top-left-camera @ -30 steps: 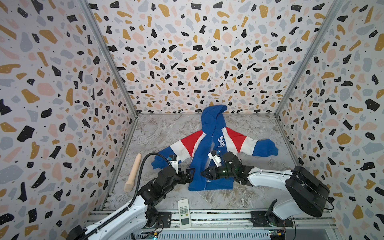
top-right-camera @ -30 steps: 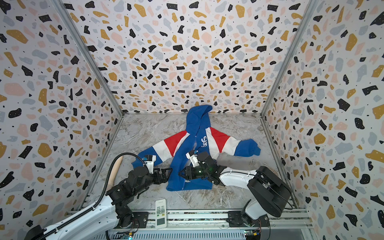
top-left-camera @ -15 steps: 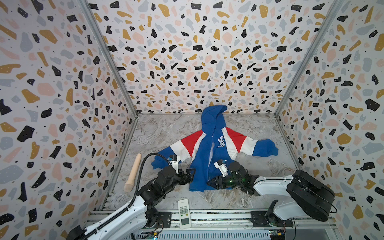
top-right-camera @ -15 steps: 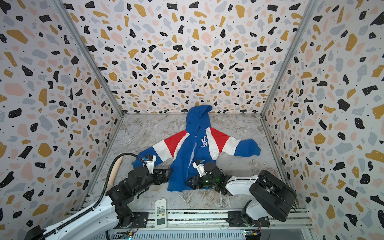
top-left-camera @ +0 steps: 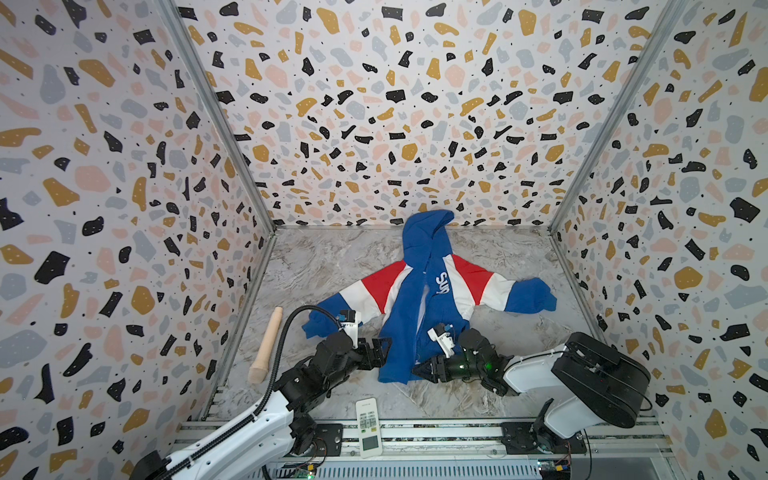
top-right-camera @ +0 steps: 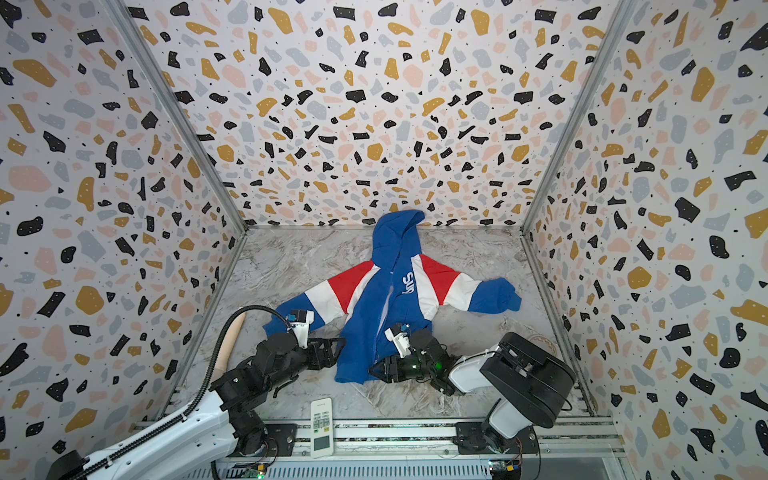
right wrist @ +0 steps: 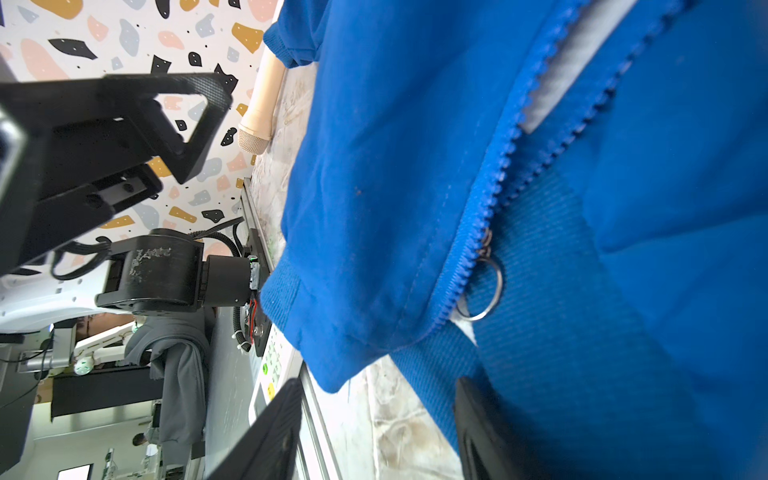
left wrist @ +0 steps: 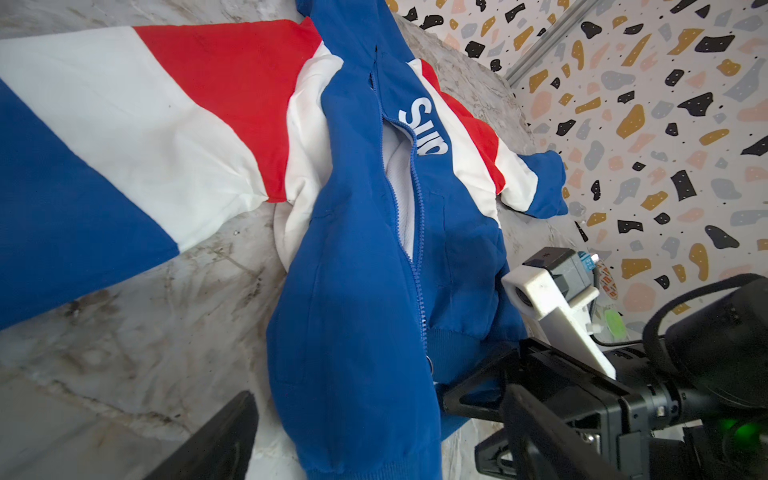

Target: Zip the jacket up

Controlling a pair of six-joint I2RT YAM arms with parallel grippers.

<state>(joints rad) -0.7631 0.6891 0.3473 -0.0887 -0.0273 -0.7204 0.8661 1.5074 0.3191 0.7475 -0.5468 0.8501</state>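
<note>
Two sets of jaws flank the hem of the jacket point(top-left-camera: 419, 316), lying front-up on the bench point(top-left-camera: 316, 266) with its hood point(top-left-camera: 428, 232) farthest from the arms (zip slider point(right wrist: 483, 245) down at the hem): left jaws wide apart and empty just beside it, right jaws part-open astride the hem's corner, gripping nothing.

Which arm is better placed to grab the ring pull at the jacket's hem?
Right. The right gripper is open at the jacket hem, the ring pull close ahead in its wrist view. The left gripper stands beside the jacket, away from the zipper.
</note>
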